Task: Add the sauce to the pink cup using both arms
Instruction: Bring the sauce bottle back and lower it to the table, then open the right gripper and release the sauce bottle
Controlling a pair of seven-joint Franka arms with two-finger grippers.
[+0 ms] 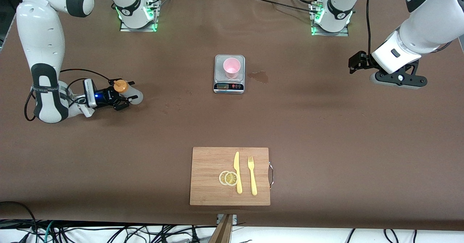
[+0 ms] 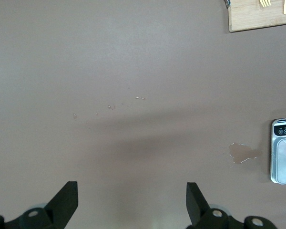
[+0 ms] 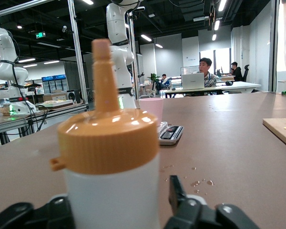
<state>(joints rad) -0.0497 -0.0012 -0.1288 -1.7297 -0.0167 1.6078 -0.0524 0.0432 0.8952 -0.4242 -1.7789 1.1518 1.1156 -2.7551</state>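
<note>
Brown paper-covered tabletop (image 1: pixel 326 134) in an open lab hall; the right wrist view shows desks, people at laptops and ceiling strip lights in the background. Landmark: kitchen scale (image 1: pixel 229 74), mid-tabletop.

- pink cup (image 1: pixel 231 68) stands upright on the scale's platform, looks empty from the front view.
- Wet stain (image 1: pixel 259 77) just beside the scale, toward the left arm's end. A few droplets on the tabletop toward the right arm's end of the scale.
- Bamboo cutting board (image 1: pixel 210 177), well apart from the scale and nearer the front camera, carries two lemon slices (image 1: pixel 228 178), a yellow plastic knife (image 1: pixel 237 172) and a yellow plastic fork (image 1: pixel 252 175).
- sauce bottle (image 1: pixel 127 90) stands on the tabletop, well apart from the scale toward the right arm's end, orange nozzle cap up.
- right tool (image 1: pixel 125 101) is low at the bottle, fingers either side of its body. Opening to let go of it, contact itself hidden.
- left tool (image 2: pixel 132 200) hangs over bare tabletop well apart from the scale at the left arm's end, fingers spread wide, holding nothing. Waiting.

Step, my read: letting go of the sauce, pour not started. Next: finish releasing the bottle and draw the right tool back. The left arm probably needs to come in and steady the cup. Risk: a light cup tips easily, and drips could land on the scale.
</note>
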